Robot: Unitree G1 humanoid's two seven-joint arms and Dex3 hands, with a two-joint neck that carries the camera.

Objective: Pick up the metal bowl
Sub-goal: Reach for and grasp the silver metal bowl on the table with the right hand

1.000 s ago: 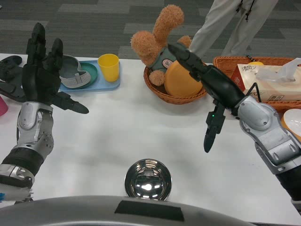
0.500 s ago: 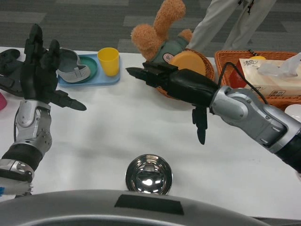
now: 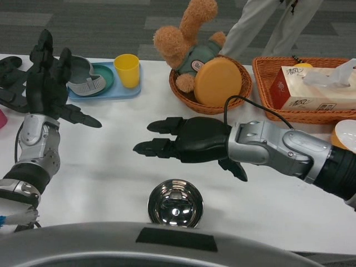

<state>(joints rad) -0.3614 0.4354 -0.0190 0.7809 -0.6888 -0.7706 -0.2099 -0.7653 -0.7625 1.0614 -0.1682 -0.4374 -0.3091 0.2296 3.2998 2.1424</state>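
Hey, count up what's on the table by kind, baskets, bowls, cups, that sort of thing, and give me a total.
Wicker baskets: 2, round and rectangular
Metal bowl: 1
Yellow cup: 1
Blue tray: 1
Plush toy: 1
Tissue box: 1
Orange disc: 1
Total: 8, leaving out things cut off at the picture's edges.

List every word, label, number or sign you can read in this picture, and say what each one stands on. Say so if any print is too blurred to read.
Tissue box in the right wicker basket: large characters printed on its white side, too blurred to read.
Plush toy in the round basket: a small round badge on its green vest, too small to read.
No other readable text shows, and none on the metal bowl.
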